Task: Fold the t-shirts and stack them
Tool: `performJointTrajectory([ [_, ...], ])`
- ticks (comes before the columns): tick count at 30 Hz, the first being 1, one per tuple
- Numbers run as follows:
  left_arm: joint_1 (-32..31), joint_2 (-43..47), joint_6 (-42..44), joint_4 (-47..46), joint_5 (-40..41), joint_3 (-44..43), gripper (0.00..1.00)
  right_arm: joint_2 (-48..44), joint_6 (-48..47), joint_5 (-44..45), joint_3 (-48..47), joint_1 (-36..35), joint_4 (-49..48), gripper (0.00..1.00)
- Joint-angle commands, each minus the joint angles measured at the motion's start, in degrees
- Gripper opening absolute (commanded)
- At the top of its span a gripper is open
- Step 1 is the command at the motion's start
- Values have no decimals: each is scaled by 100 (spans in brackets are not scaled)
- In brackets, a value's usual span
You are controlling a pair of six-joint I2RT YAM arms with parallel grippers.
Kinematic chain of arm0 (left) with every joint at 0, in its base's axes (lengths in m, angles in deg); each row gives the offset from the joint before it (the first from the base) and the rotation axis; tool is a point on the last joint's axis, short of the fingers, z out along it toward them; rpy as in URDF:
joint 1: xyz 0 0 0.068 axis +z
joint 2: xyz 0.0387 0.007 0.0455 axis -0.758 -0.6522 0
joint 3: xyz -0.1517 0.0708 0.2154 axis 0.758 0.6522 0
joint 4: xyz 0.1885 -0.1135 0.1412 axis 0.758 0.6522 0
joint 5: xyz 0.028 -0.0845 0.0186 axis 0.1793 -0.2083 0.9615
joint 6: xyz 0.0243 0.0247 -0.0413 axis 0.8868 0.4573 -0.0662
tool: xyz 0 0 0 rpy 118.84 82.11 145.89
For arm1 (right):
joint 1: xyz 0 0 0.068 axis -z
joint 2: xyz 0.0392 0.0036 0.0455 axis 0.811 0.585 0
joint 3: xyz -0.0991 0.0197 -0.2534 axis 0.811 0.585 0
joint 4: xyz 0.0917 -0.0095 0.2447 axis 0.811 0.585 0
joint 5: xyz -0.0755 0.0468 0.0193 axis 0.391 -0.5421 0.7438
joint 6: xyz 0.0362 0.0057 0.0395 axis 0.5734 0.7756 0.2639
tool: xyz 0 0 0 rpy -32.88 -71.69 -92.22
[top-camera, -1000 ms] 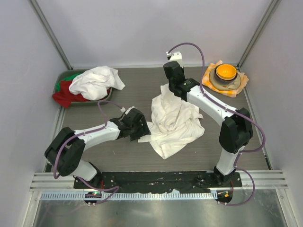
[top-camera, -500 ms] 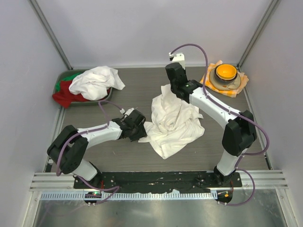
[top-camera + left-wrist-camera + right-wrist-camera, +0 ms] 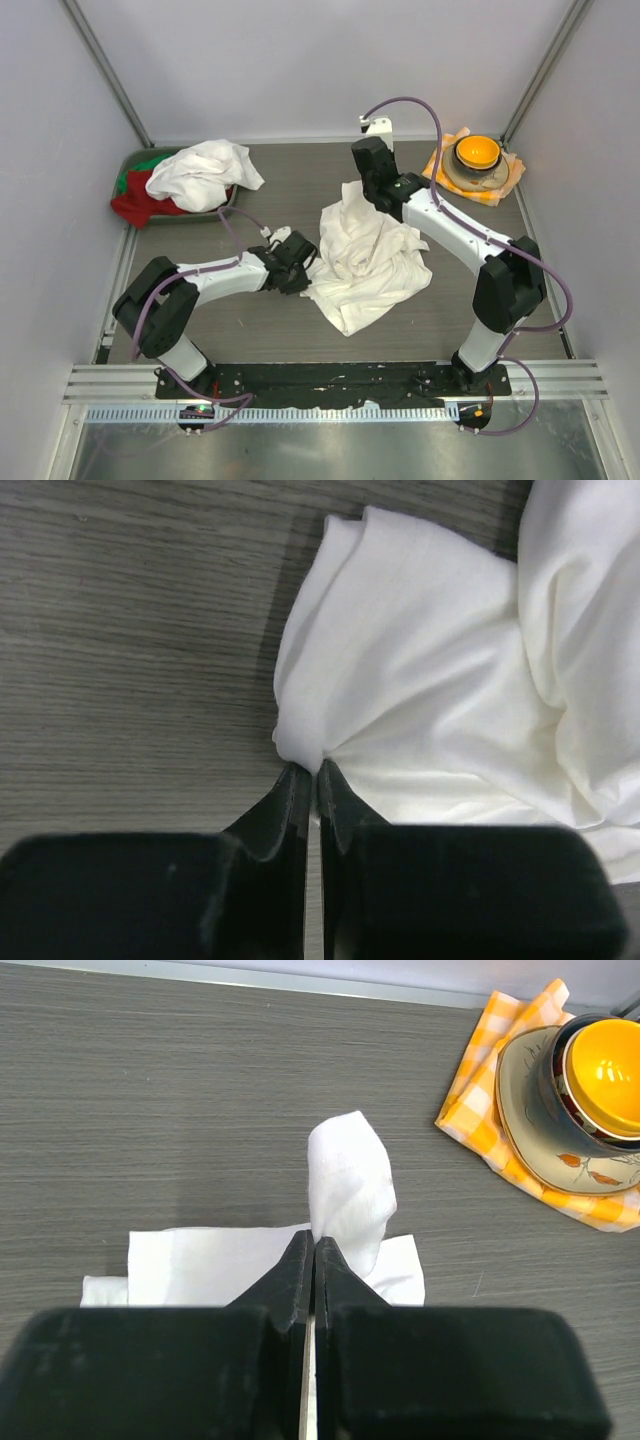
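A crumpled white t-shirt (image 3: 365, 255) lies in the middle of the table. My left gripper (image 3: 300, 275) is at its left edge, shut on a bunched fold of it; in the left wrist view the cloth (image 3: 430, 680) puckers into the closed tips of that gripper (image 3: 312, 772). At the shirt's far edge my right gripper (image 3: 372, 190) is shut on a flap. The right wrist view shows that flap (image 3: 350, 1180) standing up out of the closed gripper (image 3: 314, 1240). A second white t-shirt (image 3: 200, 172) is heaped on the tray at the back left.
A grey tray (image 3: 135, 160) at the back left holds red and green garments (image 3: 135, 205) under the heaped shirt. At the back right, an orange-checked cloth (image 3: 505, 180) carries a bowl with a smaller orange bowl inside (image 3: 476, 152). The enclosure walls stand close on both sides.
My left gripper slid right to the shirt's left edge and closed on it. The right arm shifted slightly, keeping its hold on the far edge.
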Motion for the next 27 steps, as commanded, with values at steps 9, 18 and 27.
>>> performJointTrajectory([
  [9,-71,955,328,1483,709,-717,0,-793,-72,517,-180,38,-82,1],
  [18,-62,2563,1102,3030,1747,-3196,0,-2674,-449,-174,-584,38,260,1],
  [27,-53,4409,1963,2066,983,-3646,0,-4811,-476,-2214,-1137,38,682,1],
])
